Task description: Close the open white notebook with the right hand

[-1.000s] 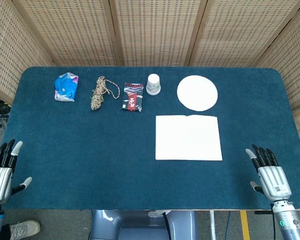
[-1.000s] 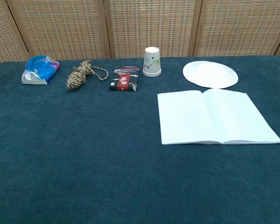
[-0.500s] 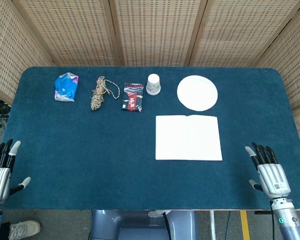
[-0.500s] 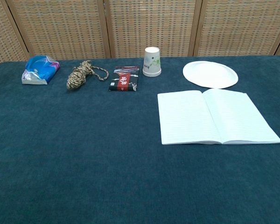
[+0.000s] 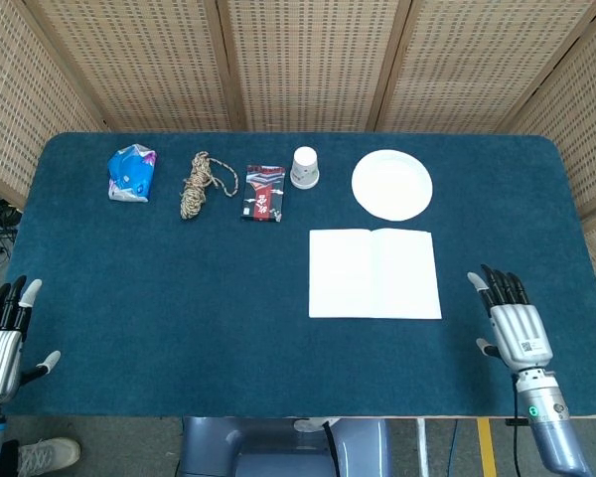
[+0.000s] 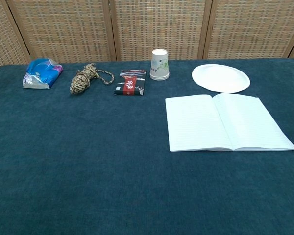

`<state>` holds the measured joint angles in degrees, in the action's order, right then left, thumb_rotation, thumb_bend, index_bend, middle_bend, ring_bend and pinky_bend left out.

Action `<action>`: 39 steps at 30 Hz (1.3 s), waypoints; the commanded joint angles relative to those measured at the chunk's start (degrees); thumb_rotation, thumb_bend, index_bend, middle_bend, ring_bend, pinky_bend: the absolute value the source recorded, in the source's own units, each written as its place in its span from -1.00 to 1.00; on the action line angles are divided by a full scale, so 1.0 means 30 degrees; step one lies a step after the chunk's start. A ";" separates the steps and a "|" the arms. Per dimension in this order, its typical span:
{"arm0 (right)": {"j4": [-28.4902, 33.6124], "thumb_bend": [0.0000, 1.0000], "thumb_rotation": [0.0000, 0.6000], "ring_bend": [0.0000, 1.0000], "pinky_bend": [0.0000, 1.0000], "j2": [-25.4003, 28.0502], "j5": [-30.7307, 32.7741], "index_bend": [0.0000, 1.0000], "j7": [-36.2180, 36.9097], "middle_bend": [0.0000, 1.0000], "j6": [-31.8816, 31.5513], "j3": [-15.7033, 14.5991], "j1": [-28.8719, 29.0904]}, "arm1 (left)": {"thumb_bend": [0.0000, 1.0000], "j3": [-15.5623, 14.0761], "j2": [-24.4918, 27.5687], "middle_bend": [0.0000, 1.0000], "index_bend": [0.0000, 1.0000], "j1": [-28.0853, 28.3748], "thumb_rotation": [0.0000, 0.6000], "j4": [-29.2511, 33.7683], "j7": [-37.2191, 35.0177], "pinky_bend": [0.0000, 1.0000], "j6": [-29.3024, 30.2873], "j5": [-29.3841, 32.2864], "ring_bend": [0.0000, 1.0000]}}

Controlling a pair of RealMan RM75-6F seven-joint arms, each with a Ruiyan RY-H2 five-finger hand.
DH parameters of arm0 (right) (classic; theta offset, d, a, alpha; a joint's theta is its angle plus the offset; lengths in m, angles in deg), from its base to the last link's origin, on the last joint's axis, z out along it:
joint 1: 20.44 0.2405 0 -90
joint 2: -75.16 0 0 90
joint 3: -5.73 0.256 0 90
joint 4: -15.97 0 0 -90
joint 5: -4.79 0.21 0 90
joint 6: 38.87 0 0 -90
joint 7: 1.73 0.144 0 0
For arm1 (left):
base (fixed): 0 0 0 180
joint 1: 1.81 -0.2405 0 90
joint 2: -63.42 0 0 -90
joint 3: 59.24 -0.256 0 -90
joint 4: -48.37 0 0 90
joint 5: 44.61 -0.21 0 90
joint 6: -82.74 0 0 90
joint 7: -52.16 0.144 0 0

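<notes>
From the head view, the open white notebook (image 5: pixel 374 273) is seen lying flat on the blue table (image 5: pixel 179 298), right of centre, just in front of the white paper plate (image 5: pixel 391 184). The right hand (image 5: pixel 510 316) is being held near the table's right front edge, fingers extended and slightly apart, nothing gripped, clear of the notebook's right page. The left hand (image 5: pixel 2 333) is being held at the left front edge, fingers likewise straight and empty. Further back, a paper cup (image 5: pixel 305 167), a red-and-black packet (image 5: pixel 264 193), a coil of rope (image 5: pixel 200 183) and a blue packet (image 5: pixel 131 172) are lined up.

From the chest view, neither hand is being shown. The notebook (image 6: pixel 225 122) is seen with its pages lying very flat, the plate (image 6: pixel 220 78) close behind it and the cup (image 6: pixel 159 64) off to the back left.

The risk is being judged as this: the right page edge is sitting flush on the cloth, so it may be missed by the fingertips, or the whole notebook may be pushed leftward instead of a page being lifted. A single sheet may also be caught and creased, or the plate may be nudged if the reach is carried too far back.
</notes>
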<state>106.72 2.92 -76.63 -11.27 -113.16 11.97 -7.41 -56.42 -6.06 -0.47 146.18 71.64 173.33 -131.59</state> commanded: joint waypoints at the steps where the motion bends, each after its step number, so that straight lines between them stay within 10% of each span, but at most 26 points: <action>1: 0.0230 -0.49 1.00 -1.00 -1.00 -0.0275 0.0349 -1.00 -0.0375 -1.00 0.0332 0.0205 0.0298 | -0.88 0.0012 0.0001 -1.00 -1.00 0.0011 1.00 -0.0014 -0.0025 -1.00 -0.0035 0.0055 -1.00; 39: -0.0193 -0.29 1.00 -1.00 -1.00 -0.8308 0.5799 -1.00 -0.7730 -1.00 0.2898 0.2247 0.5309 | -0.88 0.0374 0.0096 -1.00 -1.00 0.0375 1.00 -0.0435 -0.0925 -1.00 -0.0877 0.1429 -1.00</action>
<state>106.81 -21.36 -59.89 -34.36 -104.84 18.44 8.05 -55.36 -5.70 0.55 144.97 68.87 170.92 -127.55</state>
